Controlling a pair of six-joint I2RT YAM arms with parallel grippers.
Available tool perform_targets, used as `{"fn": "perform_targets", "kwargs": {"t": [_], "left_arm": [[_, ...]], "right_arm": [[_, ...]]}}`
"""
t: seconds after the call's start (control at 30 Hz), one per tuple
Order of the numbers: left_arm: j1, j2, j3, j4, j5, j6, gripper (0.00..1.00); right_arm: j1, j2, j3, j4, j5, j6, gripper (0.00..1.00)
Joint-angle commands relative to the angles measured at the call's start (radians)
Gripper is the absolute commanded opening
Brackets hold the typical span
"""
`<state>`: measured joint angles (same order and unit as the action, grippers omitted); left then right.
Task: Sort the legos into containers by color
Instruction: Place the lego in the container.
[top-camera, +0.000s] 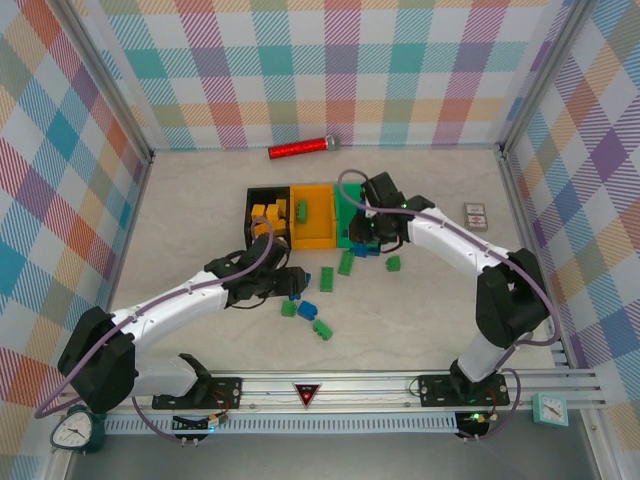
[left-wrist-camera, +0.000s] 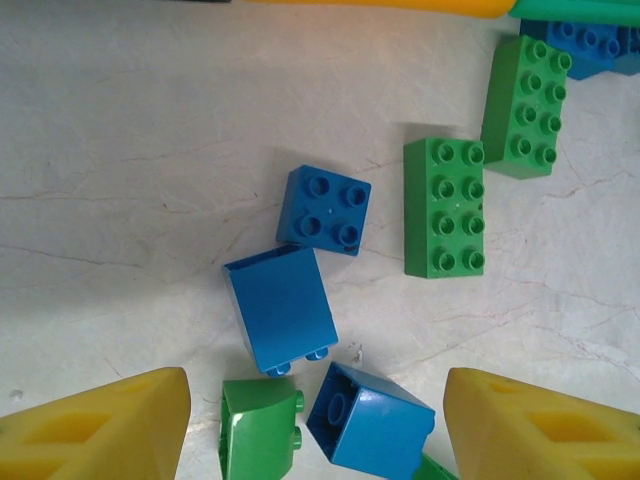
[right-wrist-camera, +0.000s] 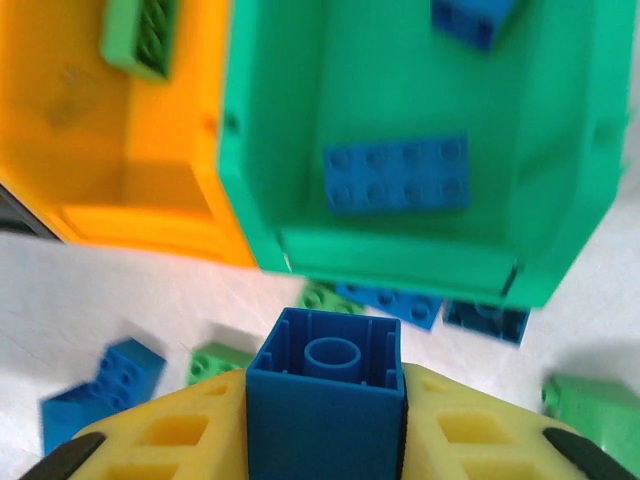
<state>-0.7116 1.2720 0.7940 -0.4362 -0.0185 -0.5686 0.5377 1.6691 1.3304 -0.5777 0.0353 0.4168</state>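
Right gripper (right-wrist-camera: 325, 425): clamped on blue brick (right-wrist-camera: 325, 385), just beside green bin (right-wrist-camera: 400, 255), apparently blues' destination. Left gripper (left-wrist-camera: 318, 425): fingers apart over loose blue brick (left-wrist-camera: 280, 310), in front of black and orange bins.

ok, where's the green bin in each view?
Top external: green bin, centre, right end of the bin row.
Left wrist: green bin, thin strip at top right corner.
Right wrist: green bin, upper middle to right, blue bricks inside.
Shared landmark: orange bin joined on its left.

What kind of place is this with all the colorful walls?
Probably a robot practice booth, not a playroom: a left arm and right arm bolted to a metal rail, checkered walls around the table, and legos set beside containers for sorting.
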Motion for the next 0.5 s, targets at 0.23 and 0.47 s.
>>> {"fn": "perform_targets", "kwargs": {"t": [0.23, 0.47], "left_arm": [[-0.028, -0.090, -0.051, -0.035, -0.035, -0.057, 0.68], [-0.029, -0.132, -0.059, -0.069, -0.060, -0.058, 0.68]], "right_arm": [[-0.083, 0.177, 0.294, -0.035, -0.001, -0.060, 0.36], [-0.093, 0.286, 0.433, -0.116, -0.027, -0.071, 0.68]]}}
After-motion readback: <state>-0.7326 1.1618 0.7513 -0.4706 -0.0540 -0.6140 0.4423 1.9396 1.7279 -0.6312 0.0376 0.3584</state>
